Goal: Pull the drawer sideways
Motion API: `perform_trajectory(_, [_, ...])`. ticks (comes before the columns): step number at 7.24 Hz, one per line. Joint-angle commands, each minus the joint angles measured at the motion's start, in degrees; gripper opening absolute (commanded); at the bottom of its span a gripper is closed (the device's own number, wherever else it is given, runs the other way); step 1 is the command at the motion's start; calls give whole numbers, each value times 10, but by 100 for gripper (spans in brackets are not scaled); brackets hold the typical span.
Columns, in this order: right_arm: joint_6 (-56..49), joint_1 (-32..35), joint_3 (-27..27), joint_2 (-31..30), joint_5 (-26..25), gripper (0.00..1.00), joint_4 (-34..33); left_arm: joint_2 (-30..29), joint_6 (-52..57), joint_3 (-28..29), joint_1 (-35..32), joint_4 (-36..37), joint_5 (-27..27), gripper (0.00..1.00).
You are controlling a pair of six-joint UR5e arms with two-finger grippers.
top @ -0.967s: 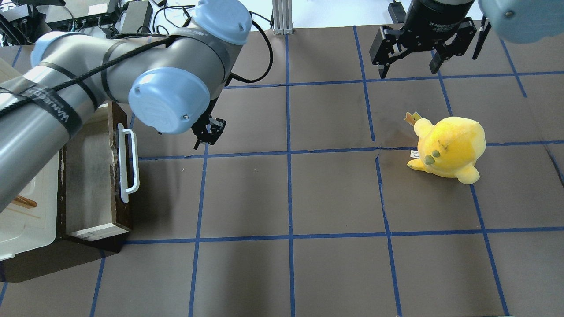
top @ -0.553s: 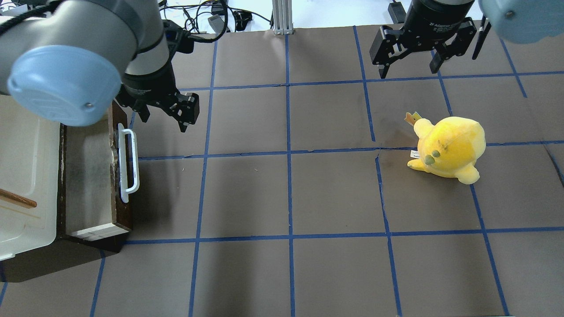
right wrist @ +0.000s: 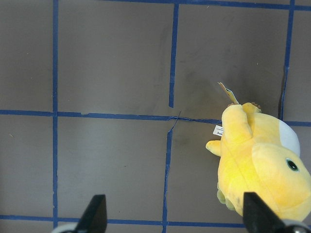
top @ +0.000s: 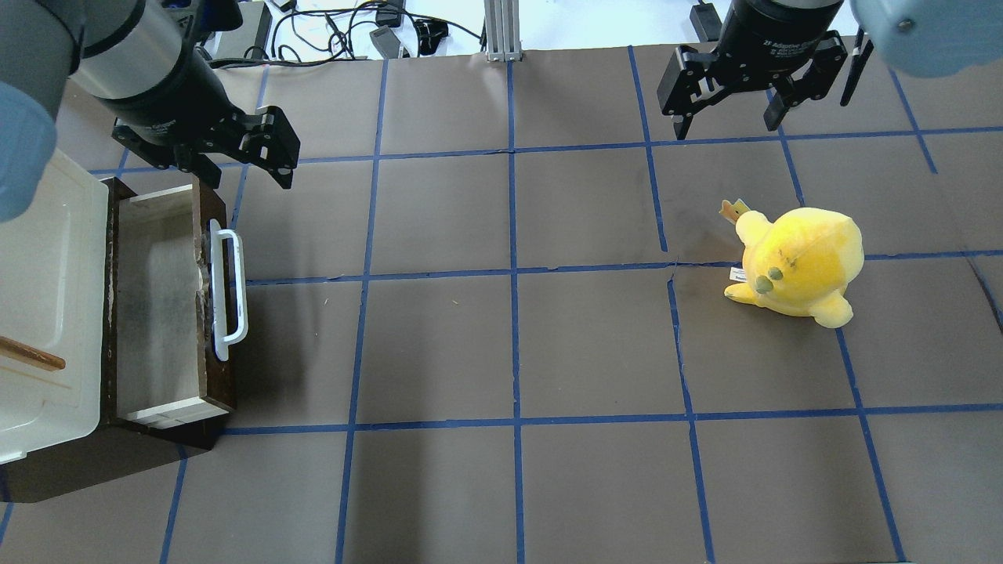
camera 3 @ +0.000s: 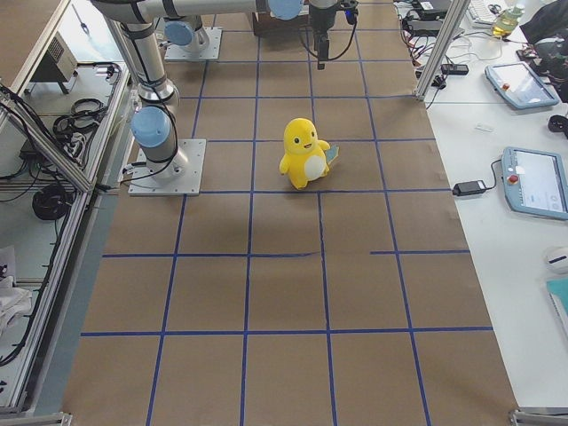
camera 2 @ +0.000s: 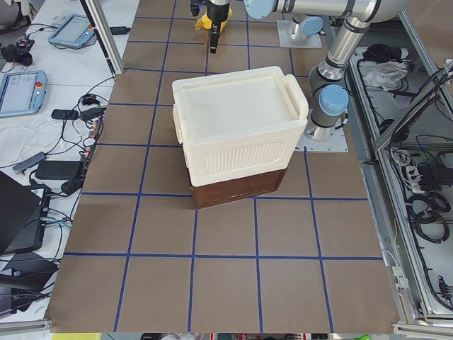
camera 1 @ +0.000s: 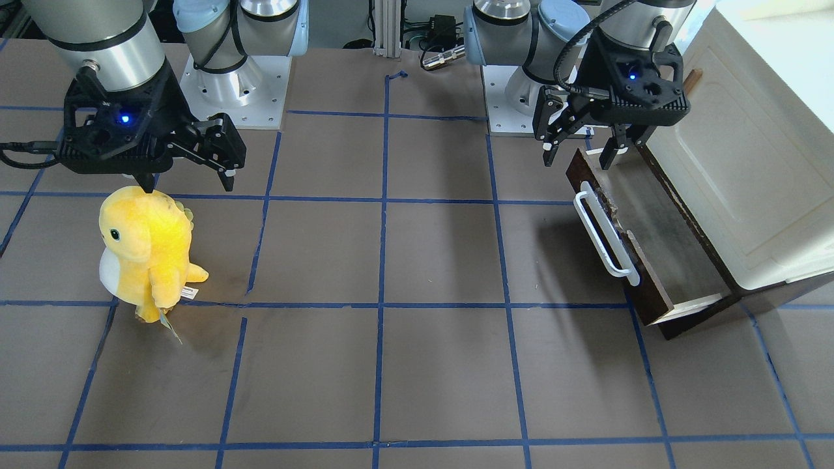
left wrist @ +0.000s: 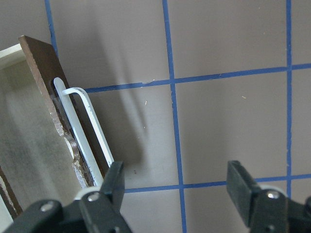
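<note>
The drawer (top: 161,305) stands pulled out from the cabinet at the table's left, with a dark brown front, a white bar handle (top: 227,290) and pale inner sides. It also shows in the front view (camera 1: 664,251) and the left wrist view (left wrist: 34,145). My left gripper (top: 247,176) is open and empty, hovering above the drawer's far end, apart from the handle (left wrist: 90,131). It also shows in the front view (camera 1: 580,159). My right gripper (top: 729,127) is open and empty, high at the back right.
A cream cabinet (top: 47,282) on a dark base sits behind the drawer. A yellow plush toy (top: 795,262) stands on the right half of the table, below my right gripper (camera 1: 189,185). Blue tape lines grid the brown table top (top: 509,345).
My left arm has swung left and back from near the handle's right side to above the drawer's far end. The drawer, the right arm and the plush have not moved.
</note>
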Motion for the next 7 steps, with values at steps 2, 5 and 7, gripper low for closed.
perform_trajectory(2, [-1,0,0,0,0,100,0,4,1,-6,5,15,-5,77])
perform_trajectory(5, [0,0,0,0,0,100,0,4,-8,-6,4,20,-7,77])
perform_trajectory(7, [0,0,0,0,0,100,0,4,-6,-6,4,19,-5,77])
